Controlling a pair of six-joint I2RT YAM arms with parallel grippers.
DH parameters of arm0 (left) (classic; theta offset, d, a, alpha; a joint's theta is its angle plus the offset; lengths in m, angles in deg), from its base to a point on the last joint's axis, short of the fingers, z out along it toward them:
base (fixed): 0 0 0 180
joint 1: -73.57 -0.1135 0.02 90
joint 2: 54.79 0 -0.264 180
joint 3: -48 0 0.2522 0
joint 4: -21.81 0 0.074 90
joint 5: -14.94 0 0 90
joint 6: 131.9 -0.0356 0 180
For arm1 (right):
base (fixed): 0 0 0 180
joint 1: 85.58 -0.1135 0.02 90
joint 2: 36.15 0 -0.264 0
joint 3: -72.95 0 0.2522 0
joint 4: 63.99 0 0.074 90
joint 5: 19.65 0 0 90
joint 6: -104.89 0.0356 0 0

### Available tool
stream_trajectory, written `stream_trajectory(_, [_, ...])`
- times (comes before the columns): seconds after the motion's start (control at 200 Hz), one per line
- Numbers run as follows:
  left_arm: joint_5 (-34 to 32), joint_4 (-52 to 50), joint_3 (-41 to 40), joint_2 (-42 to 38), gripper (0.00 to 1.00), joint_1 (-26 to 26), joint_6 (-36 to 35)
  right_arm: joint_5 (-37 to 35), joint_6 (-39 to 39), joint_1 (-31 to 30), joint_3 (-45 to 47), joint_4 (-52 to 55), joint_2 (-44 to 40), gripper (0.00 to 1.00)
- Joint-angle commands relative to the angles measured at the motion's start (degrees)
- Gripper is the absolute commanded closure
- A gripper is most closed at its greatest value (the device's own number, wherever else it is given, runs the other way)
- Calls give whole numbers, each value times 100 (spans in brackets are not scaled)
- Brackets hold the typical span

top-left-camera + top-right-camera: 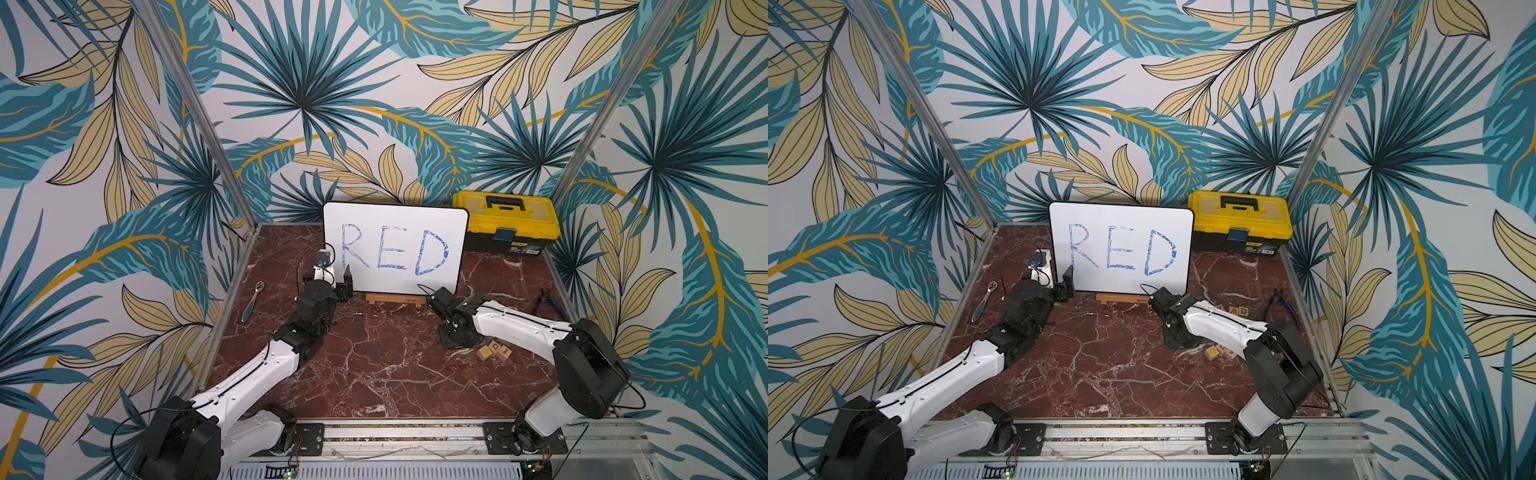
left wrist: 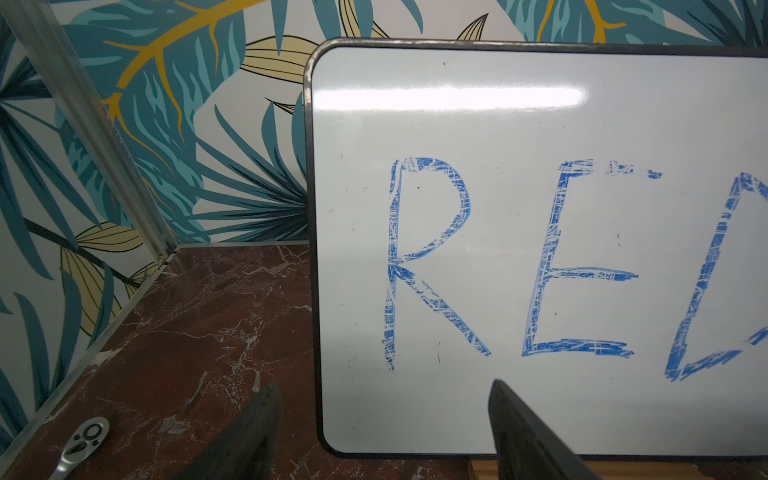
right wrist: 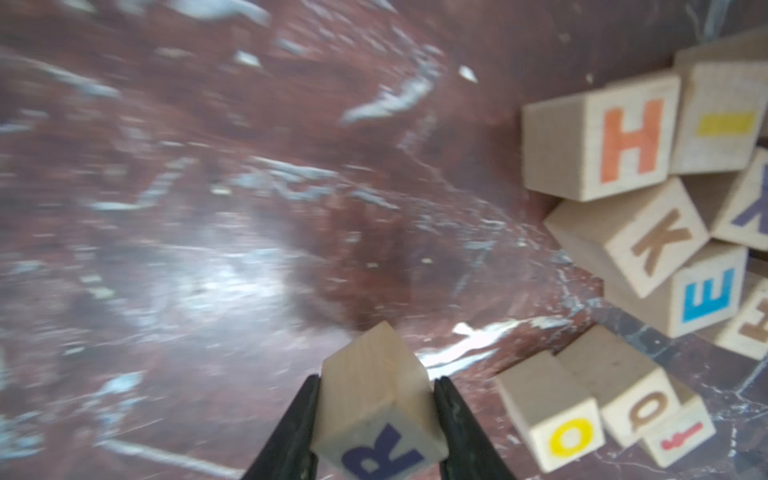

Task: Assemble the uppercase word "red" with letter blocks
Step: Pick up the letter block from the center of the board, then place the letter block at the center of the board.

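My right gripper (image 3: 378, 380) is shut on a pale wooden letter block (image 3: 376, 399) with a dark R, held just above the marble table (image 1: 374, 365). Beside it lies a heap of letter blocks: orange H (image 3: 631, 141), brown K (image 3: 660, 245), blue E (image 3: 706, 297), yellow O (image 3: 569, 436). In both top views this gripper (image 1: 451, 340) points down beside three cubes (image 1: 494, 350). More cubes (image 1: 1239, 311) lie behind the right arm. My left gripper (image 2: 384, 384) is open and empty before the board's lower corner. No row of cubes spelling the uppercase word "red" shows.
A white board (image 1: 395, 249) with blue handwritten RED stands on a wooden stand (image 1: 395, 300) at the back. A yellow toolbox (image 1: 505, 220) sits back right, pliers (image 1: 548, 305) at the right edge, a ratchet wrench (image 1: 251, 301) at the left.
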Motion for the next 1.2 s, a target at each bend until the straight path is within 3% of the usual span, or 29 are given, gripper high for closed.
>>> stream_trajectory(0.0, [-347,-37,-267,-221,22,7,-41,-127,549,-407,-415,109,349,64])
stream_trajectory(0.325, [-721,-849,-511,-656,22,-336,622,356,733,-1474,-2200,199,2038,63])
stream_trajectory(0.466, [-496,-1169,-713,-868,21,-818,1064,603,693,-1616,-3006,421,2583,62])
stream_trajectory(0.726, [-447,-1220,-795,-912,21,-1273,1245,897,740,-1704,-4259,1020,3342,61])
stream_trajectory(1.197, [-206,-1234,-866,-913,21,-1408,1244,1173,904,-1707,-4620,1034,3727,48])
